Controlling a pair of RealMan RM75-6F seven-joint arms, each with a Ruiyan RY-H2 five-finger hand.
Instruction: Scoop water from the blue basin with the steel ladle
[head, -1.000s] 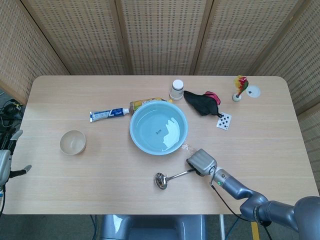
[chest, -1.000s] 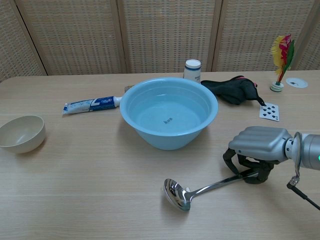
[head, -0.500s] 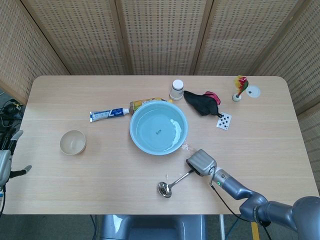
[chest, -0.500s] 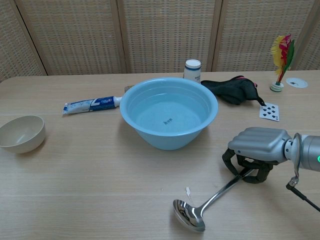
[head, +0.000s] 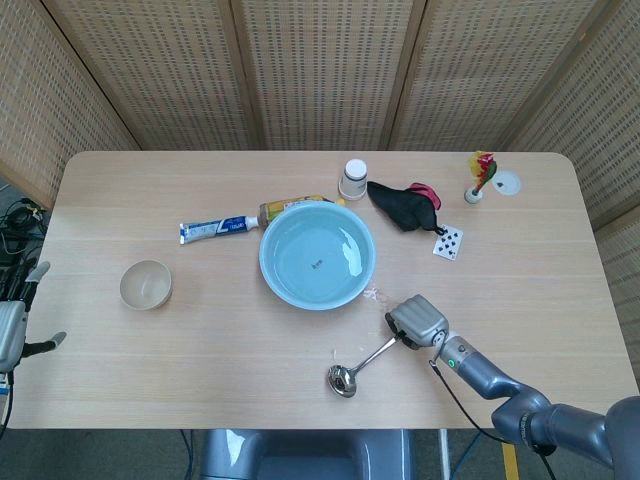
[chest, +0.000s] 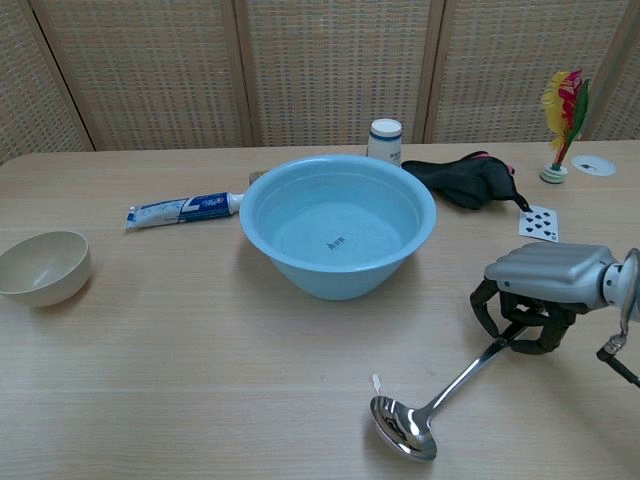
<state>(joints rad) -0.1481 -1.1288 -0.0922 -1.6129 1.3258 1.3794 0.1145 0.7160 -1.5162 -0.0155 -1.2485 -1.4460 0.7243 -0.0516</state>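
Steel ladle (chest: 425, 413) lies on the wooden table (head: 150, 340) at 5 o'clock from the blue basin (head: 317, 253), bowl end toward the near edge, handle rising toward 2 o'clock into the right hand (chest: 545, 290). The right hand holds the handle tip: the chest view shows dark fingers (chest: 487, 303) curled under the silver hand shell with the handle end between them, a detail the head view hides beneath the shell (head: 417, 320). Only the chest view shows the ladle bowl resting on the table with a small white fleck (chest: 377, 382) just beside it.

The head view alone shows the left hand (head: 12, 330) at the 9 o'clock table edge, off the surface, fingers apart and holding nothing. It also shows water in the basin, which sits at table centre.

At 10 o'clock from the basin lies a toothpaste tube (head: 218, 229); at 9 o'clock, well apart, a beige bowl (head: 146, 285). At 12 o'clock stands a white-capped bottle (head: 353, 179), with a black cloth (head: 405, 207) and a playing card (head: 449, 242) toward 2 o'clock, and a feathered shuttlecock (head: 480, 175) beyond. Woven folding screens (head: 320, 70) enclose the far side of the table.
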